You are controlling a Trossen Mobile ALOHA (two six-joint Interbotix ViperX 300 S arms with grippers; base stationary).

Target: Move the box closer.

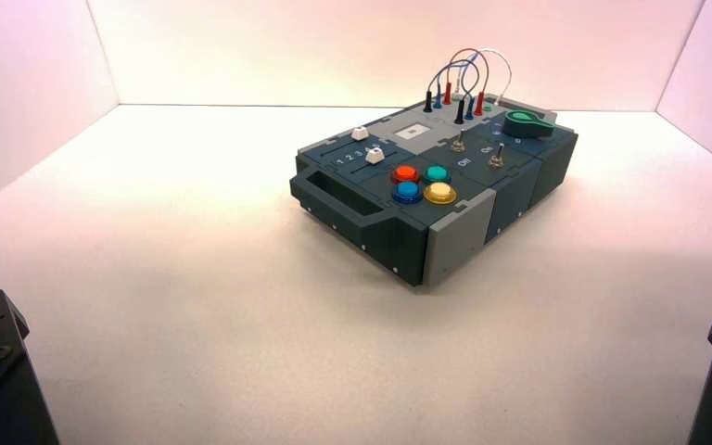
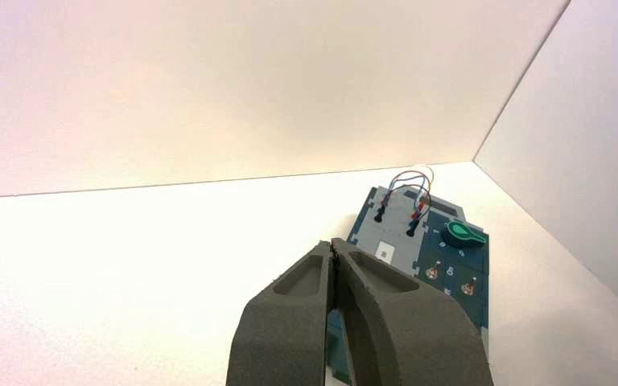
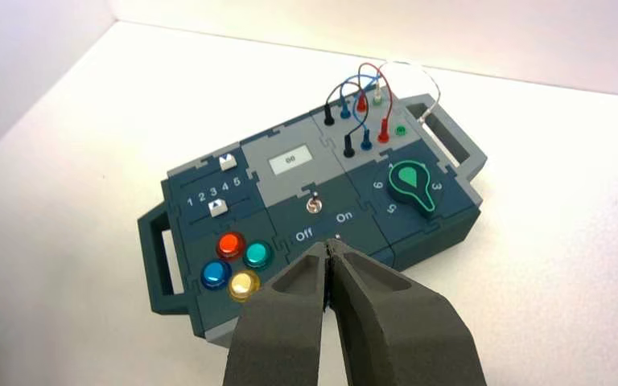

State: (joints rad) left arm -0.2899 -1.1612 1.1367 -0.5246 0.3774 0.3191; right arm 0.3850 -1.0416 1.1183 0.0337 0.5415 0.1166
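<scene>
- Box (image 3: 245, 199): flat on the table (image 1: 195, 352), right of centre, turned so that one corner faces the robot; no tool touches it.
- Left tool (image 2: 332, 244): near left, tips pressed together. Right tool (image 3: 327, 244): near right, tips likewise together; both apart from the box.
- Step, as judged: reach and take hold. Spread the tips, lower them over the near handle (image 1: 334, 197), grip its bar, then draw slowly towards the robot, keeping the base flat. An off-centre pull may swing the box.
- Keep clear of the looped wires (image 1: 468, 60) and the buttons (image 3: 237, 261).
- Appearance: dark teal and grey panels; red, green, blue and yellow buttons; green knob (image 3: 409, 185) at the far right.
</scene>
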